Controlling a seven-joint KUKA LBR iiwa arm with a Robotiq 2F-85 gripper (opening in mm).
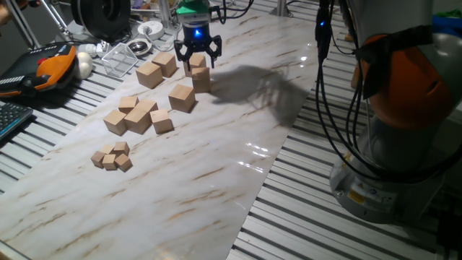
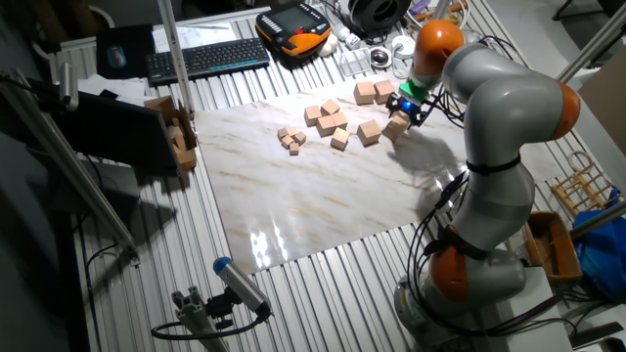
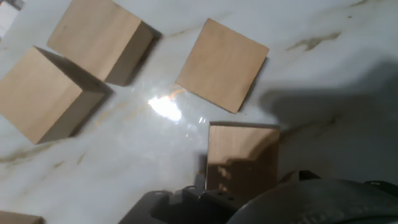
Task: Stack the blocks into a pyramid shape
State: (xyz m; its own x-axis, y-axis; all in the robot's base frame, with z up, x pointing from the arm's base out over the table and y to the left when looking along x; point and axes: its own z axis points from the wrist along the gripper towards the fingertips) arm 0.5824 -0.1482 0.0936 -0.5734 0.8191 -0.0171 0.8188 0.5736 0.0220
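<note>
Jaws (image 1: 196, 56) spread over a two-block stack (image 1: 199, 72); many blocks (image 1: 164, 63) loose, pyramid barely started

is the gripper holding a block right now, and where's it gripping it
No: the gripper hangs right over a two-high stack of blocks, its fingers flanking the top block, still open.

The bulky grey-and-orange jointed robot arm (image 2: 499, 108) carries loose black cables (image 1: 339, 87), a green wrist ring (image 1: 192, 9) and a blue-lit black two-finger gripper (image 1: 197, 56).
</note>
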